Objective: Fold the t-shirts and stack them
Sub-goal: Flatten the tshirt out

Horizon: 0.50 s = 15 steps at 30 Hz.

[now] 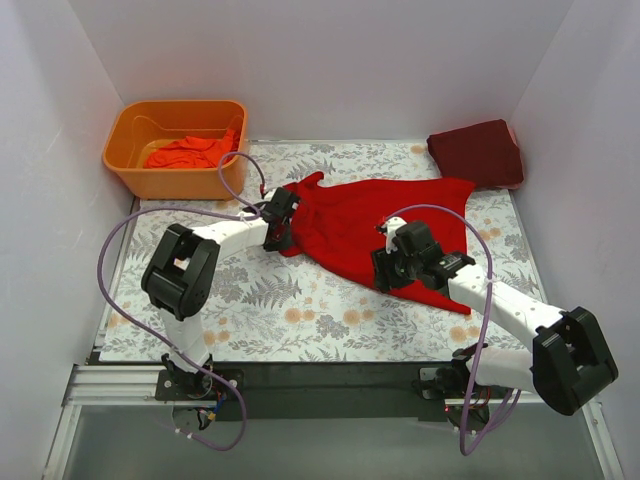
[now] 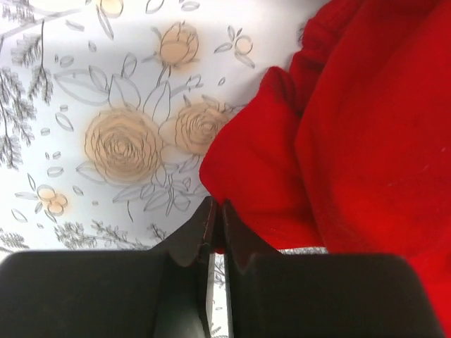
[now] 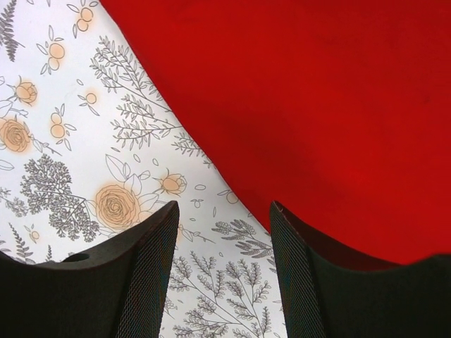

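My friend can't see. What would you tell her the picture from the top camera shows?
Two robot arms reach onto a bright red t-shirt spread on a flowery table cover, the left gripper at its left edge, the right gripper at its near edge. An orange tub of orange-red cloth sits back left; a folded maroon shirt back right.

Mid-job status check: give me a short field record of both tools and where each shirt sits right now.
left tool: shut at the left edge of the bright red t-shirt; whether cloth is pinched is unclear
right tool: open, straddling that shirt's near edge, gripping nothing
bright red t-shirt: spread on the floral table cover, not yet folded
maroon t-shirt: folded, far right corner
orange tub: far left corner, orange-red cloth inside
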Tool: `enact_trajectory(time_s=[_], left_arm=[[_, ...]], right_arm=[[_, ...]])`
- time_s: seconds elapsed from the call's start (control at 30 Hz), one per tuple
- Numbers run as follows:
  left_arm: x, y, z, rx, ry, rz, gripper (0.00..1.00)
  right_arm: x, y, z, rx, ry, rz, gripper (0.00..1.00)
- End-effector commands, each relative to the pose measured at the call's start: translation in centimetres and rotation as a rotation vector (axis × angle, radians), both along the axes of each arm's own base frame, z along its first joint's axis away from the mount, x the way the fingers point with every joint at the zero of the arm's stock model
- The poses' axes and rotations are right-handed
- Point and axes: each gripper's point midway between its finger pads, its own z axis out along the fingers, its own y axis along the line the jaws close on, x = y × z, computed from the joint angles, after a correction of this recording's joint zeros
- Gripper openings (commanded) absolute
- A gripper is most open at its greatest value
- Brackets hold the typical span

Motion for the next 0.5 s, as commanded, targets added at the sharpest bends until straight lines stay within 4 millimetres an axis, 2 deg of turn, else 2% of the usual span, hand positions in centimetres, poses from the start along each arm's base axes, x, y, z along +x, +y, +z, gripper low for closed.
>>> enact_trajectory(time_s=[0.0,0.07,0.17,0.2,0.23,0.33,0.47], left_arm=[[-4.5,2.5,-1.6,0.085,0.133,0.025,0.0],[-4.7,3.6,-0.6,0.123,0.112,0.054,0.0],[-5.1,6.2,2.5,0.204,0.052,0.114,0.0],[-5.8,7.1,3.3,0.231,0.055,0.128,0.0],[-5.6,7.7,5.5,0.228,-0.006,0.153,0.0],[-6.7,9.2,9.1,0.209,-0.082,0.194,0.0],[-8.2,10.6,11.4,0.181,-0.127,0.236,0.0]], right_arm=[[0.1,-0.9,0.2,-0.029,-0.032,-0.02,0.61],[0.1,-1.1,0.0,-0.036,-0.024,-0.036,0.61],[0.6,-1.8,-0.2,-0.059,-0.018,-0.076,0.61],[0.7,-1.8,-0.4,-0.063,-0.007,-0.078,0.61],[0.8,-1.8,-0.4,-0.062,-0.003,-0.078,0.61],[1.2,-1.9,-1.1,-0.077,0.021,-0.079,0.61],[2.2,-2.1,-1.8,-0.06,0.082,-0.104,0.6]])
